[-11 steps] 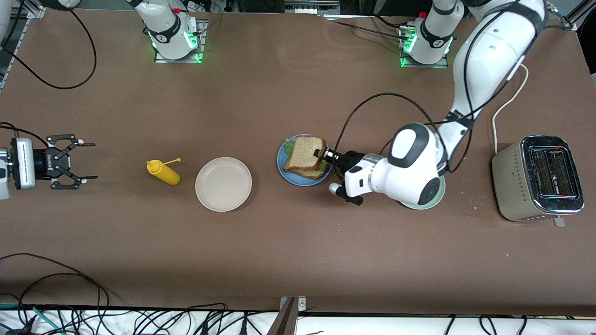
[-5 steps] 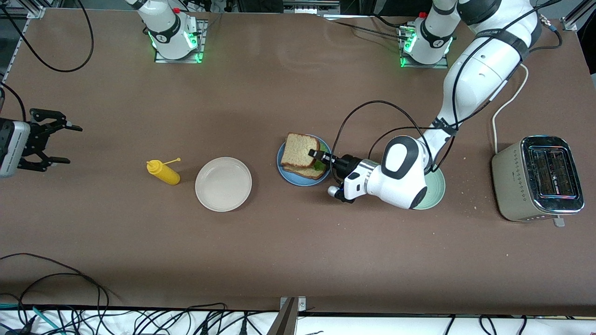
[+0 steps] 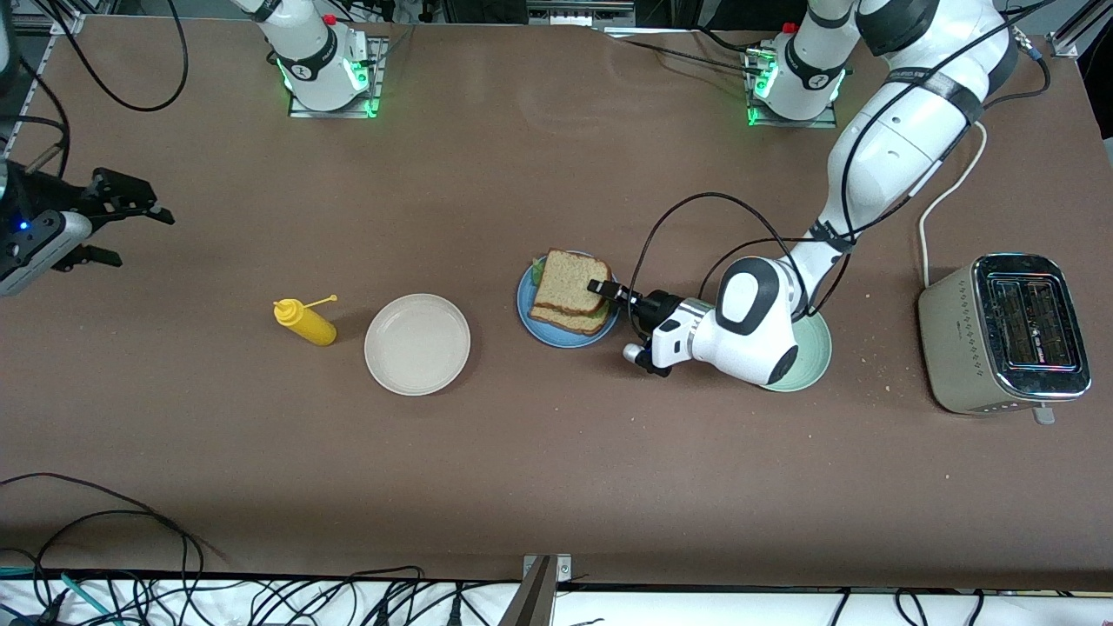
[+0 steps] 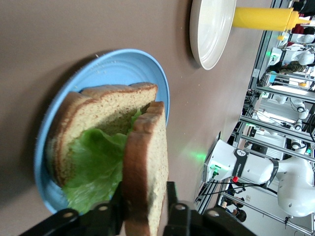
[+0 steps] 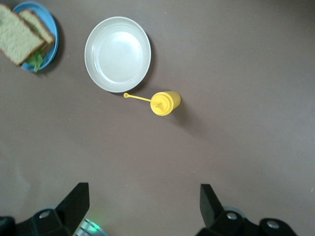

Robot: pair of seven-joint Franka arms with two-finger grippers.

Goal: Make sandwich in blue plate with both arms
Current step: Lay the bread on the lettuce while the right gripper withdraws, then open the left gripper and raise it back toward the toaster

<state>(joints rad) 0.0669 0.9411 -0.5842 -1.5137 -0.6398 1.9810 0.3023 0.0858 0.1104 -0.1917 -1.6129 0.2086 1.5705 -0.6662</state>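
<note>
Lowered, left pincer (image 3: 600, 288) grips grainy square top slice (image 3: 569, 283) over round blue plate (image 3: 527, 306)

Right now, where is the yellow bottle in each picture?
Front view: the yellow bottle stands beside the beige plate, toward the right arm's end of the table.
Left wrist view: the bottle shows at the picture's edge, by the beige plate.
Right wrist view: seen from above, by the same plate.
Shared landmark: the beige plate.

On the brown table (image 3: 539, 452) are placed a blue plate (image 3: 527, 306), a beige plate (image 3: 417, 343), a yellow bottle (image 3: 306, 322), a green plate (image 3: 810, 361) and a toaster (image 3: 1004, 335).
</note>
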